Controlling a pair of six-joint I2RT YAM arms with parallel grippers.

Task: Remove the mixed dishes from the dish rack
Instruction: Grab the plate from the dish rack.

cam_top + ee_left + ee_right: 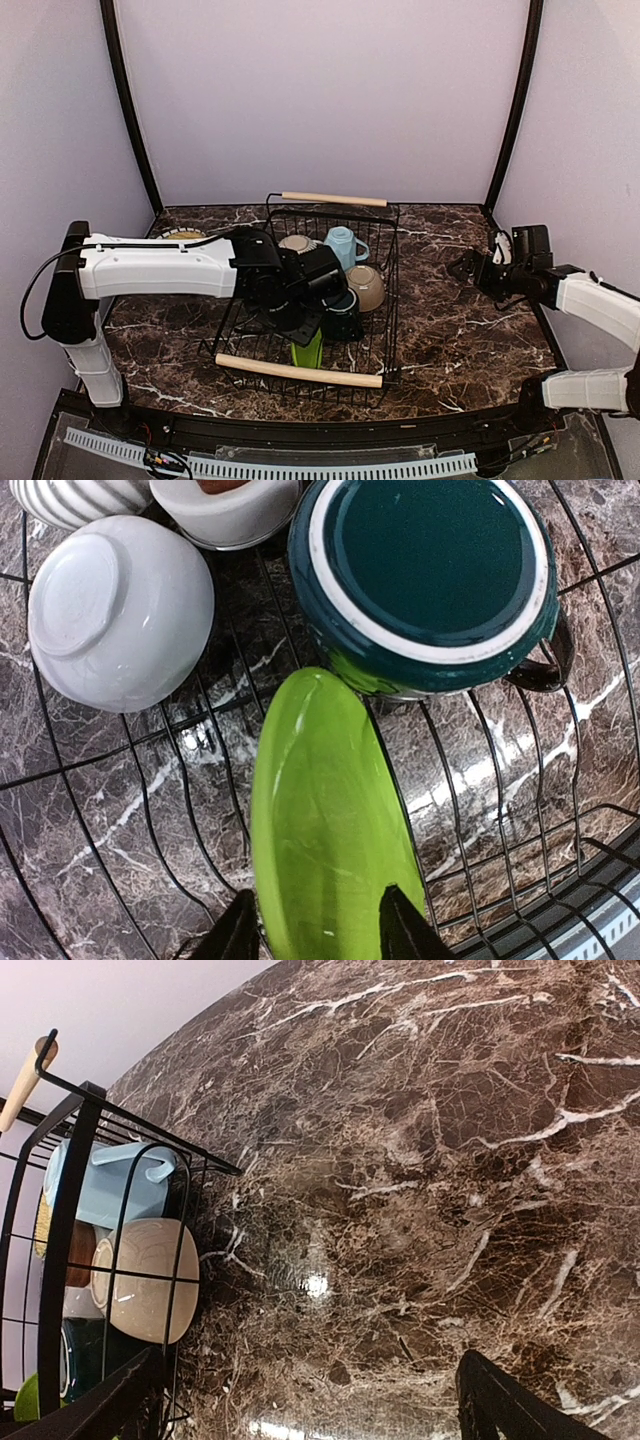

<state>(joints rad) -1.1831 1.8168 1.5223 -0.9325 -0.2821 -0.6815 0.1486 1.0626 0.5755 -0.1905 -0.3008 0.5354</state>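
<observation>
The black wire dish rack (382, 330) stands mid-table with wooden rod handles. My left gripper (303, 332) reaches down into it. In the left wrist view its fingers (320, 935) are spread, one each side of the upper rim of a green plate (325, 820) standing on edge; no squeeze shows. Beside the plate are an upturned dark-teal mug (430, 580), an upturned white bowl (120, 610), a grey-striped mug (80, 498) and a small white-brown cup (225, 510). A light-blue mug (343, 245) and a beige bowl (366, 287) sit at the rack's far right. My right gripper (470, 265) is open and empty.
An olive plate (183, 234) lies on the marble table (450, 340) left of the rack, behind my left arm. The right wrist view shows the rack's right wall (70, 1210), the light-blue mug (110, 1185) and the beige bowl (145, 1280), with bare marble (420, 1160) under my right gripper (300, 1415).
</observation>
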